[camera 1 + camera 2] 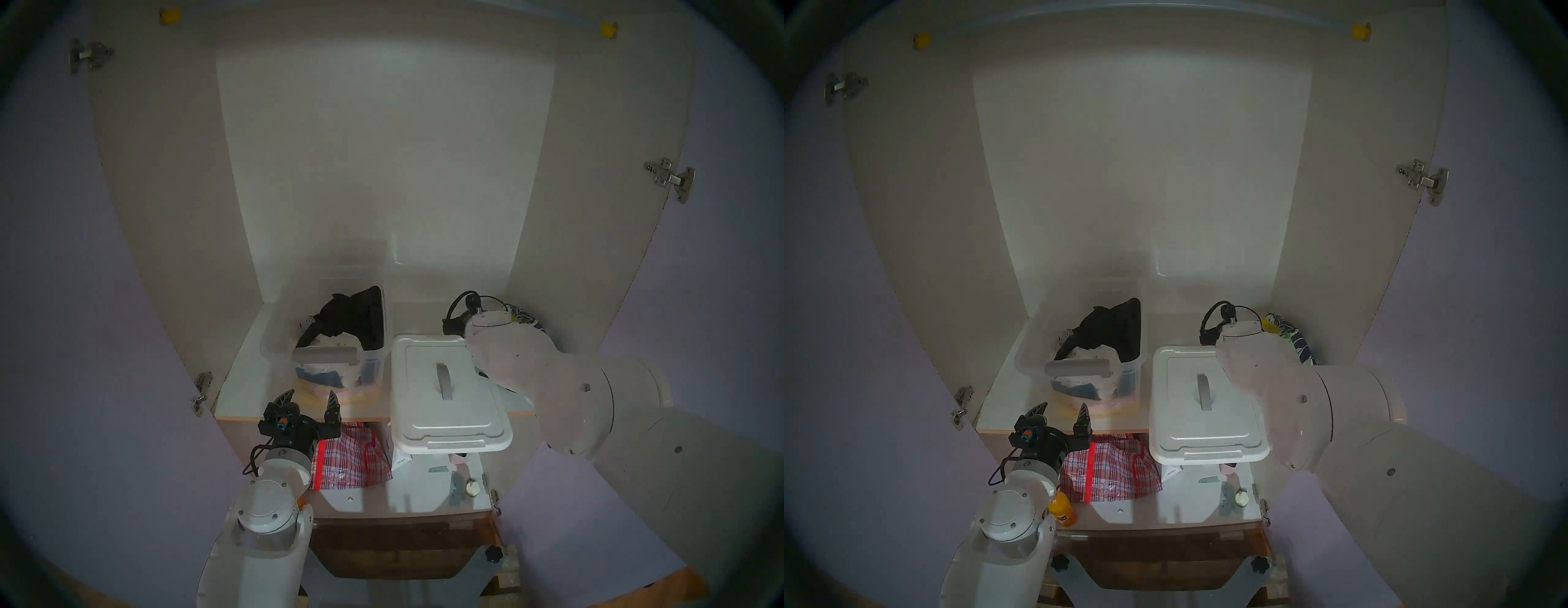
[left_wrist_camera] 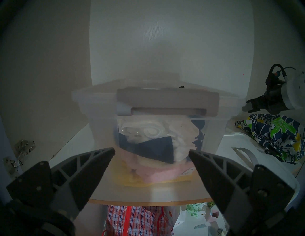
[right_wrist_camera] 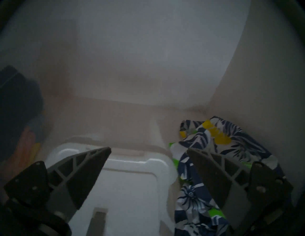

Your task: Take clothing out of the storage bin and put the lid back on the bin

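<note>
The clear storage bin stands uncovered on the upper cabinet shelf, with folded clothes inside. To its right the white lid lies flat and overhangs the shelf's front edge. The leaf-print clothing is crumpled in the right rear corner, against the lid's far corner. My left gripper hovers open and empty in front of the bin. My right gripper is open and empty above the lid's rear edge and the clothing; the head views hide it behind its wrist.
A plain black garment sticks up out of the bin. On the lower shelf lie a red-and-white checked bag, an orange bottle and small items. Cabinet walls close in on both sides and behind, with hinges at the door edges.
</note>
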`<act>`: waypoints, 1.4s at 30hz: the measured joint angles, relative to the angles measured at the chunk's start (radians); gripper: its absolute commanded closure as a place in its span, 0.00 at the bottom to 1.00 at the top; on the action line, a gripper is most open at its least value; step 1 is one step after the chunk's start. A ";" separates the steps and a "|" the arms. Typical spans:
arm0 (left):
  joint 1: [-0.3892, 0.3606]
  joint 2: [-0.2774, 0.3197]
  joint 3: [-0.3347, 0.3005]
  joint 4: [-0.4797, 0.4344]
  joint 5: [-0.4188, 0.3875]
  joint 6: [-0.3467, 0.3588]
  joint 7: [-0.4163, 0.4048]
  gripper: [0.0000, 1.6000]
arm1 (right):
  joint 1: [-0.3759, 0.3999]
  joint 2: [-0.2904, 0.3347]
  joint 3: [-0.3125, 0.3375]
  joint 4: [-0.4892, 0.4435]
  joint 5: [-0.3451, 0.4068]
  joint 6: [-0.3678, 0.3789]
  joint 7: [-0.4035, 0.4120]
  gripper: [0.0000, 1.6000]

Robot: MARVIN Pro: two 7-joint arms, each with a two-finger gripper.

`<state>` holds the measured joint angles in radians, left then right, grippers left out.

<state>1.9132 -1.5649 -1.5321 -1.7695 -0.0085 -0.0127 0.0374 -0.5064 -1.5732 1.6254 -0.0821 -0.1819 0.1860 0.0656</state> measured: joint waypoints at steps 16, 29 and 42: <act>-0.001 0.000 0.000 0.003 0.000 0.000 0.002 0.00 | -0.040 0.092 -0.025 0.000 -0.028 0.107 0.389 0.00; -0.003 0.000 0.001 0.009 0.001 0.000 0.006 0.00 | -0.106 0.086 -0.043 -0.008 -0.055 0.071 0.383 0.00; -0.005 0.000 0.002 0.014 0.001 0.000 0.010 0.00 | -0.149 0.046 -0.021 -0.018 -0.043 -0.002 0.377 0.50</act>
<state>1.9079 -1.5650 -1.5304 -1.7552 -0.0079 -0.0128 0.0473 -0.6556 -1.5275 1.6047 -0.0999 -0.2244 0.1841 0.4429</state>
